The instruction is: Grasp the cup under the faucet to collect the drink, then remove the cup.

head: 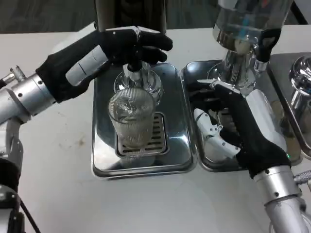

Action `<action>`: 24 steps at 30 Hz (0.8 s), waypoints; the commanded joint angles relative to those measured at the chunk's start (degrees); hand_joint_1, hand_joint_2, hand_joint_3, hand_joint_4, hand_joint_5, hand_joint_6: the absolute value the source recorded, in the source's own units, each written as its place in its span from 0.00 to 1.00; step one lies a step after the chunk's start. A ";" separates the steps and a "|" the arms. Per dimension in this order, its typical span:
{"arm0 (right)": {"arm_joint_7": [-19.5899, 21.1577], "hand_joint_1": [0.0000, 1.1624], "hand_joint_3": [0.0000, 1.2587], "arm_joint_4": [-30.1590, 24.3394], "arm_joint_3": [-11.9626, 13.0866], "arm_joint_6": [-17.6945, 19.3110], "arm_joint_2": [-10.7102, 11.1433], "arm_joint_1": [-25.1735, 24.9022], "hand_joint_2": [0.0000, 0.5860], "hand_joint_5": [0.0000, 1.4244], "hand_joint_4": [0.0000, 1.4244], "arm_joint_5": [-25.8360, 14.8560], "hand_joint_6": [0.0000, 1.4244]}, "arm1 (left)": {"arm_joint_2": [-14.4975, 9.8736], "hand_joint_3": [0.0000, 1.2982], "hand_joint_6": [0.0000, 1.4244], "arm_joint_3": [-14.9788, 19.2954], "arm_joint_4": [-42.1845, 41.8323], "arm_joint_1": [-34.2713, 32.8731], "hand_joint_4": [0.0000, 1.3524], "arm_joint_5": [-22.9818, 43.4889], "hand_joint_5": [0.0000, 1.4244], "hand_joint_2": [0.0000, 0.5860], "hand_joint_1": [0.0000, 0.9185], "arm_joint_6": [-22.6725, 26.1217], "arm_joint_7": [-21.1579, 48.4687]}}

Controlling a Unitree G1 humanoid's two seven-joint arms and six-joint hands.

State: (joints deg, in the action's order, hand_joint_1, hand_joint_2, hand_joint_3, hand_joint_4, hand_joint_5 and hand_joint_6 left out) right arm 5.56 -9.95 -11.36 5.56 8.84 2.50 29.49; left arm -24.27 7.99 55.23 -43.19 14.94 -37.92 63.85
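Note:
A clear ribbed cup [131, 120] stands upright on the slotted grate of the left steel drip tray [177, 145], right under the silver faucet [134, 76]. My left hand [121, 48], in black, reaches in from the left and lies over the top of the faucet, with its fingers stretched past it to the right. Whether it grips the faucet's handle is hidden. My right hand [228, 124] hovers over the right drip tray [194, 73], to the right of the cup and apart from it, fingers spread, with nothing in it.
A second dispenser [243, 29] with a clear tank stands over the right tray, just behind my right hand. Another steel tray and a chrome fitting [301, 82] sit at the far right. Bare white table [63, 170] lies to the left and in front.

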 commanded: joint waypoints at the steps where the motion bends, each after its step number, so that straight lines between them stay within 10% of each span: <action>1: -0.06 0.36 0.32 -0.90 0.61 0.26 0.09 0.12 0.79 0.34 0.32 -0.89 0.30 | -0.12 0.26 0.19 -1.03 -0.58 2.01 0.17 -1.14 0.19 0.11 0.00 -2.98 0.85; 24: -1.78 0.36 0.32 -0.52 0.76 -0.20 0.69 -0.53 0.79 0.29 0.28 -2.39 0.27 | -1.55 0.24 0.18 -4.50 -2.09 5.06 0.15 -4.72 0.17 0.12 0.00 -17.56 -5.20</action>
State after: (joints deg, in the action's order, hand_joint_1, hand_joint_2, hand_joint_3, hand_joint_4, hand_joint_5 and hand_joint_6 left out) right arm 4.12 -9.95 -10.84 5.53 9.50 2.22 27.61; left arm -25.71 5.03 54.07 -39.88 11.73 -53.28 57.98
